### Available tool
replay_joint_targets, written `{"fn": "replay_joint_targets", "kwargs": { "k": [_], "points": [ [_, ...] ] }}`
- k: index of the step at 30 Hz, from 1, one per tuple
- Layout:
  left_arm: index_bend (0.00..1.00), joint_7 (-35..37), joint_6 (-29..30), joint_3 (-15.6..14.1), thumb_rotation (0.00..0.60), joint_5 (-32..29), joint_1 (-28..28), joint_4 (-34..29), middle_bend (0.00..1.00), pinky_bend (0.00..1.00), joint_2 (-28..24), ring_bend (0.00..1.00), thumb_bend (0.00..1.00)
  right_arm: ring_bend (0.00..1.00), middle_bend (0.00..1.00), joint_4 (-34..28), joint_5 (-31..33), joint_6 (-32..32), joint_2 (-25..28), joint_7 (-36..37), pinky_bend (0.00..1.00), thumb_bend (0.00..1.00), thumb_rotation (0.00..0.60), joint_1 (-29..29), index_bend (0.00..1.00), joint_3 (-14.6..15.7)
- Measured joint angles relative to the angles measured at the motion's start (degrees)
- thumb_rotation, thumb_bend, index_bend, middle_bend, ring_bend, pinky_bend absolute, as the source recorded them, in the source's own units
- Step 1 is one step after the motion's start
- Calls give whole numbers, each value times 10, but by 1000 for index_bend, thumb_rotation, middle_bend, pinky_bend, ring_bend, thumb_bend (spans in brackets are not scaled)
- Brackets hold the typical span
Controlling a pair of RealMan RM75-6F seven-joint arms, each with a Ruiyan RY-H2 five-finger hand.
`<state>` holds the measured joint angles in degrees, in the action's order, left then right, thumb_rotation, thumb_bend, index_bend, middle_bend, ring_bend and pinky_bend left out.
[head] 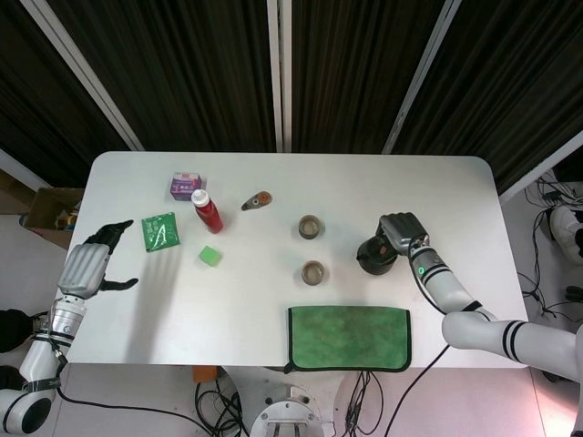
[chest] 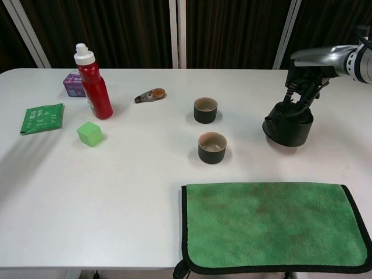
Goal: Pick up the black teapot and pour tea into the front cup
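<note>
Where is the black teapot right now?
The black teapot is at the right of the table in both views, gripped from above by the right hand, to the right of the front cup and behind the green cloth.
</note>
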<state>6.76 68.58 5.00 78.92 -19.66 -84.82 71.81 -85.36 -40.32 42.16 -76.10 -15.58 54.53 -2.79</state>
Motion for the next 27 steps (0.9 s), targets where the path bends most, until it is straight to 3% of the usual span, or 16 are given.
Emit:
{"fn": "replay_joint_targets", "kwargs": {
  "k": [4, 8, 17, 27],
  "points": [
    [97, 0, -1, 0, 600, 0, -1, 0, 126, 265, 0, 126, 31, 941, 1000, -4, -5, 11, -2, -1, 611, 1, 323, -6, 1000, -5],
    [97, -1, -2, 0, 600, 0, -2, 1, 125, 265, 1, 126, 31, 945, 1000, -3, -12, 13, -4, 2, 613, 86, 319, -13, 1000, -10],
    [97, -1, -2, 0, 600, -1, -1, 1, 125, 265, 1, 126, 30, 946, 1000, -2, -9, 6, -6, 0, 614, 491, 315, -15, 1000, -16],
    [97, 1, 2, 0, 600, 1, 1, 1, 125, 265, 0, 126, 30, 954, 1000, -3, -18, 5, -6, -3, 627, 628, 323, -17, 1000, -22]
  ]
}}
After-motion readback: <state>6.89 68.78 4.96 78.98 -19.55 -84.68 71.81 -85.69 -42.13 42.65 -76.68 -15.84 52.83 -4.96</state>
